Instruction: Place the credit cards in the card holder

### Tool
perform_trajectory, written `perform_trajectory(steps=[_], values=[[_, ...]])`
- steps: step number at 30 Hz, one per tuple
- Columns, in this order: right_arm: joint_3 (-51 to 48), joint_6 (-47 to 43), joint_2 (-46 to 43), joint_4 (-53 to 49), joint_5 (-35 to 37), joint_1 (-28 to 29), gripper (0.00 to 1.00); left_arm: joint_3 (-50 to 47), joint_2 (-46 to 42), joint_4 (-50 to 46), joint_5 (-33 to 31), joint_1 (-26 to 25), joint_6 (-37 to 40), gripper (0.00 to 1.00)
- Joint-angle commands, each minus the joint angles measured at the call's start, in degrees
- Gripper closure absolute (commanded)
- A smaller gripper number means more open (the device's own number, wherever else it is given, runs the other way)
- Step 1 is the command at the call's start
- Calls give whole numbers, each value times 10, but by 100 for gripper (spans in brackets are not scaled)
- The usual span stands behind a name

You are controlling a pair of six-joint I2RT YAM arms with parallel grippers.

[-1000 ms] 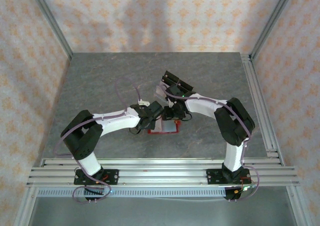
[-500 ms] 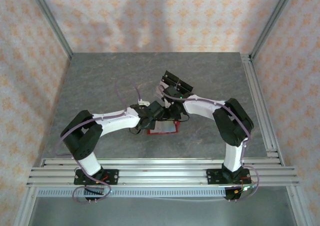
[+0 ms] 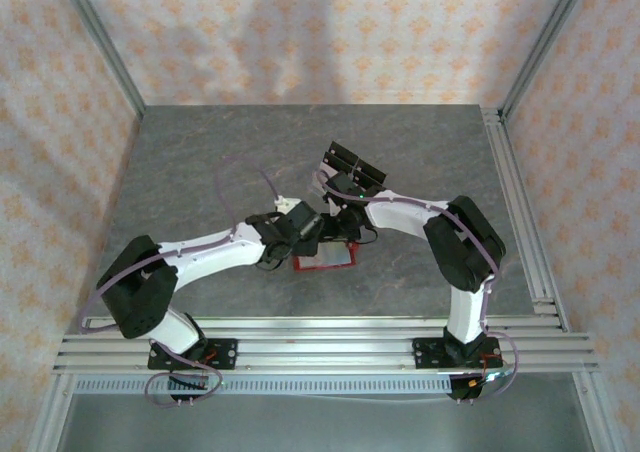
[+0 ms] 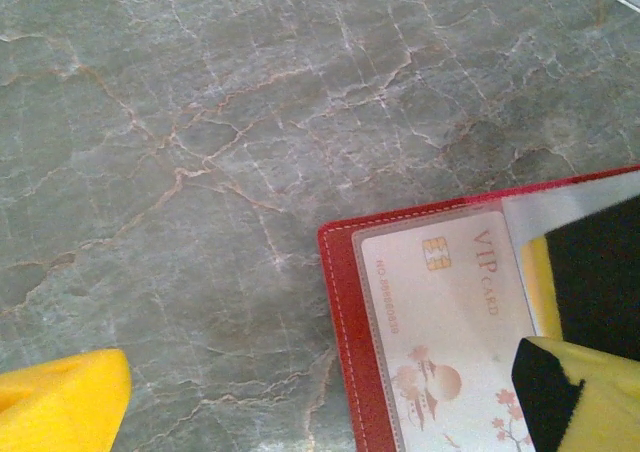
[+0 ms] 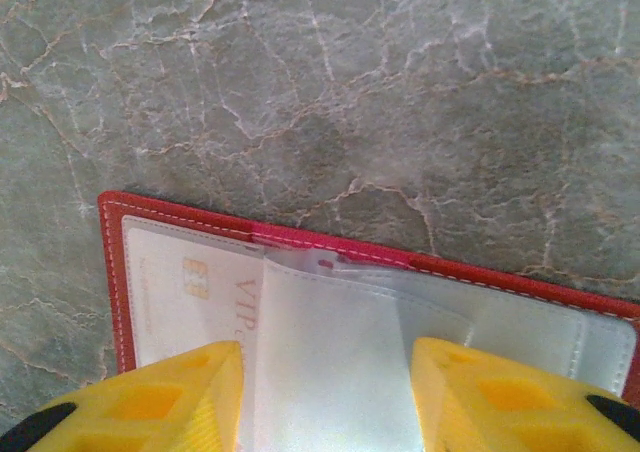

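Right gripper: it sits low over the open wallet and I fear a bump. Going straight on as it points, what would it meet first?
Probably the pale sheet inside the red card holder, lying between the fingers of the right gripper; whether they touch it is unclear.

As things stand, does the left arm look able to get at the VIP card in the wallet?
Likely no, beyond touching it: the open left claw hovers at the wallet's edge, but the card lies flat inside a clear pocket, and the right claw sits over the wallet beside it.
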Motion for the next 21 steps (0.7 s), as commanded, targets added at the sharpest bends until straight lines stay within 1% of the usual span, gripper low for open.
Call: perform_trajectory(steps=[1, 6, 16, 21], values=[[-9, 9, 6, 9, -3, 6, 52, -9, -8, 41, 14, -21, -4, 0], [-9, 11, 7, 11, -4, 6, 52, -17, -5, 67, 6, -49, -14, 0], [-10, 10, 5, 15, -6, 6, 52, -66, -57, 51, -69, -87, -69, 0], [-12, 13, 3, 19, -13, 7, 52, -72, -56, 68, -56, -91, -61, 0]])
